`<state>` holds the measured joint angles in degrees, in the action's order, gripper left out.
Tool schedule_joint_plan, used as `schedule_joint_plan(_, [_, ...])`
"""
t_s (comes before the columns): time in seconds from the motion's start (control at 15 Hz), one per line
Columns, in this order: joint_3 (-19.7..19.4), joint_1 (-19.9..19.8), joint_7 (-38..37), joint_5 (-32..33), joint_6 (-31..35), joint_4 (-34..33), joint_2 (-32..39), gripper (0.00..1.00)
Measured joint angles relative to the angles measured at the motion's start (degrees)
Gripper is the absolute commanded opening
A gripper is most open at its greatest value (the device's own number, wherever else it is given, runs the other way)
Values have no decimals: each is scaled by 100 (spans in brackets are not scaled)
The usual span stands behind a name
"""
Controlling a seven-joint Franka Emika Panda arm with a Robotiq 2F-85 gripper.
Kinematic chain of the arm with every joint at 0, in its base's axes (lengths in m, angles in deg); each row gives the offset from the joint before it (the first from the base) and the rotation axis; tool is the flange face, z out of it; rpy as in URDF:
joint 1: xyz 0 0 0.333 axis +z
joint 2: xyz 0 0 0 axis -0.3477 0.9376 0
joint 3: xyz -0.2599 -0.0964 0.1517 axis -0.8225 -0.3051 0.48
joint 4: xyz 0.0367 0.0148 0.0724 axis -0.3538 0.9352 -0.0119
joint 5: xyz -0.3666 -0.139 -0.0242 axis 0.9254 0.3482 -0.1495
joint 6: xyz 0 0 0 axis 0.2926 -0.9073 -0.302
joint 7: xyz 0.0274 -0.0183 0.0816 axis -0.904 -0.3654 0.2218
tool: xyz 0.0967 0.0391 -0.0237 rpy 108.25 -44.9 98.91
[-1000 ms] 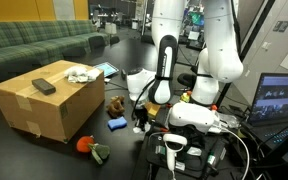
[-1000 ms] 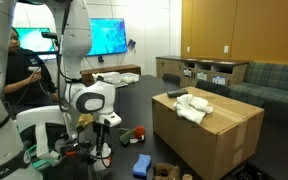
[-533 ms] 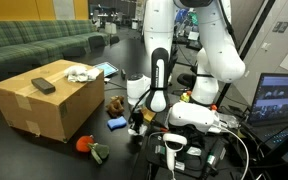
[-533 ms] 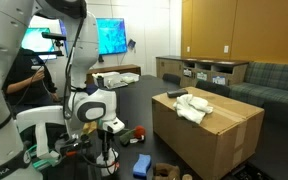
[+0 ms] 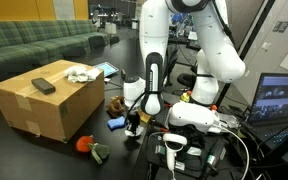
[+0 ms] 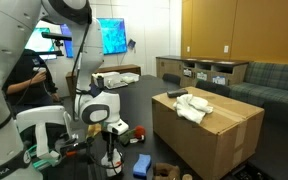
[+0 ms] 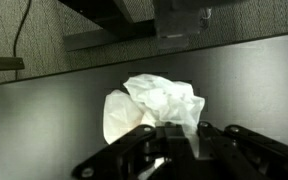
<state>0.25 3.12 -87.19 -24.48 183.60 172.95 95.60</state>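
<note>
In an exterior view, a cardboard box [image 5: 44, 105] stands at the left on the dark table [image 5: 4, 150], with a black thing [image 5: 44, 86] and a white cloth [image 5: 81, 73] on its top. In front of the box lies an orange toy [image 5: 84, 144]. To the right of it there is a blue block [image 5: 117, 123], and just beside the block the gripper [image 5: 132, 126] is low at the table, pointing down. Further right, a laptop [image 5: 284, 100] is open.

In the wrist view, a white crumpled wad [image 7: 159, 102] hangs from the gripper in the middle of the picture. The gripper [image 7: 174, 136] comes in from below, and its black fingers [image 7: 132, 146] are closed together, with no gap between them. The tips meet at the lower edge of the wad and touch it. They pinch a fold of it. In both exterior views a bit of the wad shows at the gripper's tips.

From the opposite side, the gripper [image 6: 111, 165] is at the left, the block [image 6: 142, 165] is near it, and the box [image 6: 209, 125] is well apart at the right.
</note>
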Motion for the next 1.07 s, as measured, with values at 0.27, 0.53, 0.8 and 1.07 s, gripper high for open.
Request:
schedule_joint_plan(0.27, [-24,23,65,0,0,-123,133,53])
schedule_joint_plan(0.53, [-106,183,66,-47,0,-256,139,84])
schedule_joint_plan(0.8, [-157,401,65,-64,-1,-369,57,100])
schedule_joint_plan(1.07, [-159,517,97,-64,-11,-410,-204,100])
